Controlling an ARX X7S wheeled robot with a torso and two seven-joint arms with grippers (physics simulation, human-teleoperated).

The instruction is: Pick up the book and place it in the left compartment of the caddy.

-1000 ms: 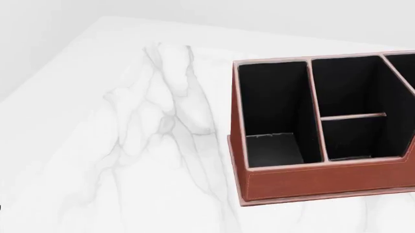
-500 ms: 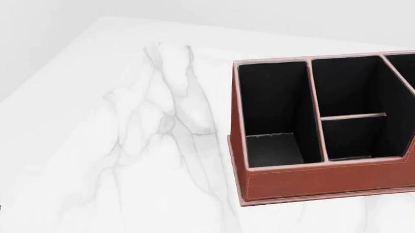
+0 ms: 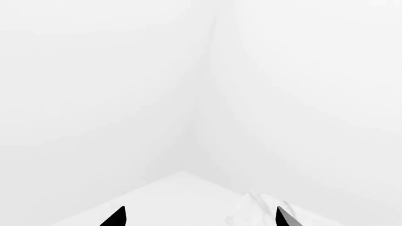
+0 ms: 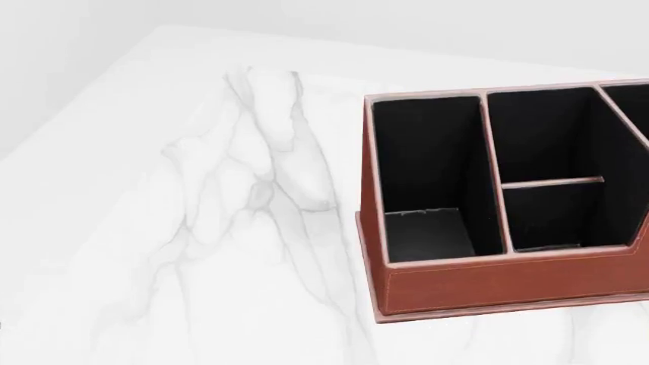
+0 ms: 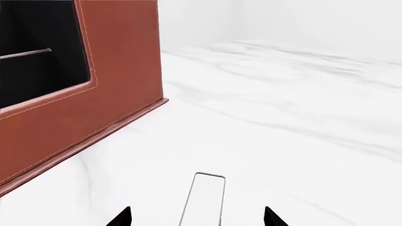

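Note:
The reddish-brown caddy [image 4: 487,285] stands on the white marble table at the right of the head view. Its left compartment [image 4: 426,167] is a long black-lined slot, and I see no book in it. No gripper shows in the head view. In the right wrist view the caddy's brown wall [image 5: 119,61] is close by. A thin white strip with a dark outline [image 5: 204,197], apparently the book's page edge, lies on the table between the spread tips of my right gripper [image 5: 196,217], untouched by them. My left gripper [image 3: 199,217] is open and empty over a far table corner.
The marble table [image 4: 203,228] stretches left of the caddy, with its far edge against white walls. The caddy's two shorter slots split by a crossbar [image 4: 552,182] and its tall slanted side [image 4: 634,114] lie to the right.

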